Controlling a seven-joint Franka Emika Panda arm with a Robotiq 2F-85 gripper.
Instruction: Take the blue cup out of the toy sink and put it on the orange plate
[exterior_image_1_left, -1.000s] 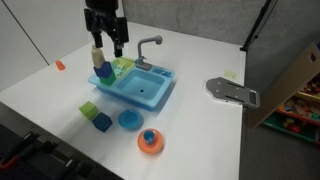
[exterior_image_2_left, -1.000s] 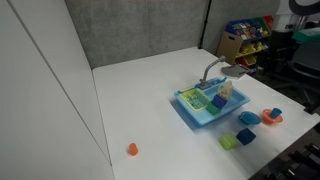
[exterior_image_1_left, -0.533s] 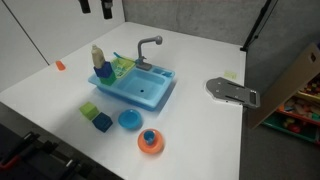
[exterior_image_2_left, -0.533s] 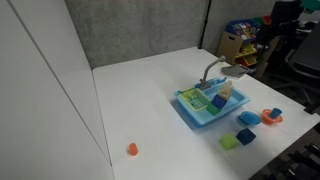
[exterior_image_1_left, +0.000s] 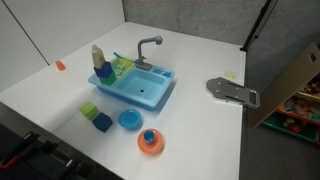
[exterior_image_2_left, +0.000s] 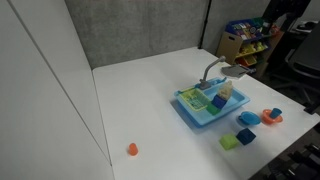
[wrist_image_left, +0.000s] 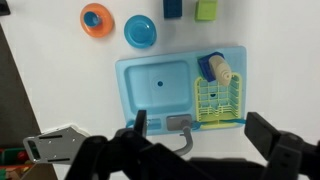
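Note:
The blue cup (exterior_image_1_left: 150, 137) (wrist_image_left: 96, 17) stands on the orange plate (exterior_image_1_left: 151, 147) (wrist_image_left: 88, 27), which lies on the white table in front of the toy sink (exterior_image_1_left: 150, 100) (wrist_image_left: 128, 95). The same plate (exterior_image_2_left: 272, 119) shows near the table's edge in an exterior view. In the wrist view the sink's basin holds nothing, and beside its green rack (wrist_image_left: 218, 103) stand a blue block and a tan bottle. My gripper (wrist_image_left: 203, 128) hangs high above the faucet (wrist_image_left: 181, 130), open, with nothing between its fingers. It is out of frame in one exterior view.
A round blue dish (exterior_image_1_left: 130, 120) (wrist_image_left: 140, 31), a blue cube (exterior_image_1_left: 102, 123) and a green cube (exterior_image_1_left: 90, 110) lie in front of the sink. A grey metal bracket (exterior_image_1_left: 232, 92) rests to one side. A small orange piece (exterior_image_1_left: 60, 65) sits far off.
The arm has risen from above the sink's rack and left one exterior view. The gripper stayed open. Nothing on the table moved.

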